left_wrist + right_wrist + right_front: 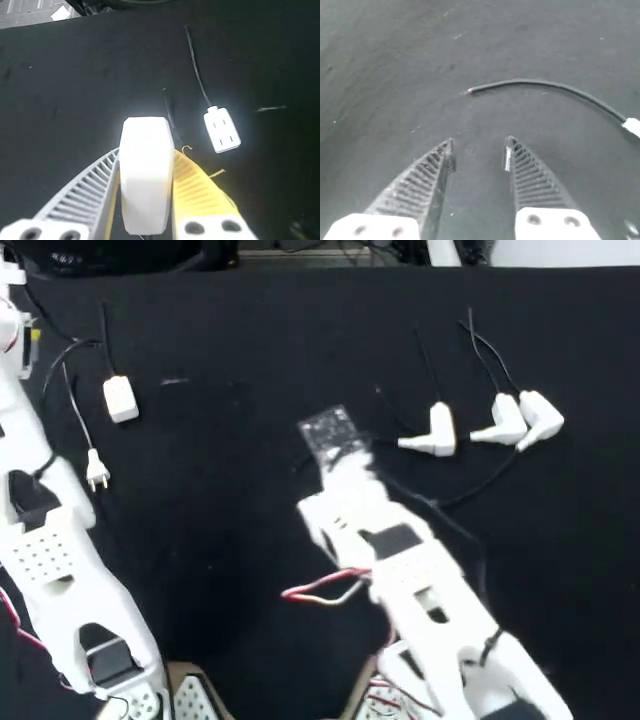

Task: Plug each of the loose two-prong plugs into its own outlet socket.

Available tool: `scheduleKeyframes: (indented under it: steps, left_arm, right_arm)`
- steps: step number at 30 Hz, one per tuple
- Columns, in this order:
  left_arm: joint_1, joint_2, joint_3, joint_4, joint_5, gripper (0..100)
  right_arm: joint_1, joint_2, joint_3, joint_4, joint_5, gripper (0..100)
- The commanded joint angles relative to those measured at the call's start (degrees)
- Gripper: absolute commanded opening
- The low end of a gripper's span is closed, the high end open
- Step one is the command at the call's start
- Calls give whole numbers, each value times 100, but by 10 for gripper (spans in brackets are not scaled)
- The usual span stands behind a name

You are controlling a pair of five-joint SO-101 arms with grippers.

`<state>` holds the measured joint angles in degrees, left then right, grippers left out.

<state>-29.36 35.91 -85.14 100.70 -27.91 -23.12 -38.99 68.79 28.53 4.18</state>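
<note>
Robotics lab bench, seen from above. A worktop (230, 540) draped in black cloth carries a white plastic robot arm (50, 550) at 8 o'clock and a second arm (420, 580) at 5 o'clock, trailing bare red and white wires (320, 590). A corded outlet socket (120, 398) and two-prong plug (97, 470) lie at 10 o'clock. Dark cables (400, 250) bunch at 12 o'clock.

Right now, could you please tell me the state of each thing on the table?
Left jaws: shut on the white block.
White block: clamped between those jaws.
Outlet socket: lying slots up, nothing plugged in.
Two-prong plug: loose on the table, unplugged.
Right jaws: open, empty.
Three angled white connectors: lying on the table.
</note>
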Motion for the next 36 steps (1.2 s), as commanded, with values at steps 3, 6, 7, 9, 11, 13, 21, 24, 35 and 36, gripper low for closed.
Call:
scheduleKeyframes:
  steps: [3,6,7,9,11,13,21,24,35,36]
  left_arm:
    - [215,-1275,1024,44,193,32]
    - [435,-2312,2396,44,167,32]
    - [514,-2664,2897,35,105,32]
    - [848,-3288,3960,18,-220,32]
    - [1226,-3833,5112,0,-536,32]
    - [1640,-4255,6255,-141,-730,32]
    - [2800,-5204,10422,-2734,-756,36]
    - [3301,-5407,11547,-3657,-756,37]
    - [4013,-5486,13121,-5081,-316,209]
    - [3987,-5495,13077,-5055,-316,209]
  right_arm:
    - [167,-444,48,-167,-70,145]
    - [193,-462,48,-167,-79,145]
    - [193,-479,57,-167,-79,145]
    - [202,-488,57,-167,-79,145]
    - [246,-497,31,-123,-79,145]
    - [413,-497,-4,-70,-79,145]
    - [1292,-716,-303,484,-642,145]
    - [1424,-725,-321,484,-642,145]
    - [1424,-716,-312,484,-642,145]
    - [1424,-716,-312,484,-642,145]
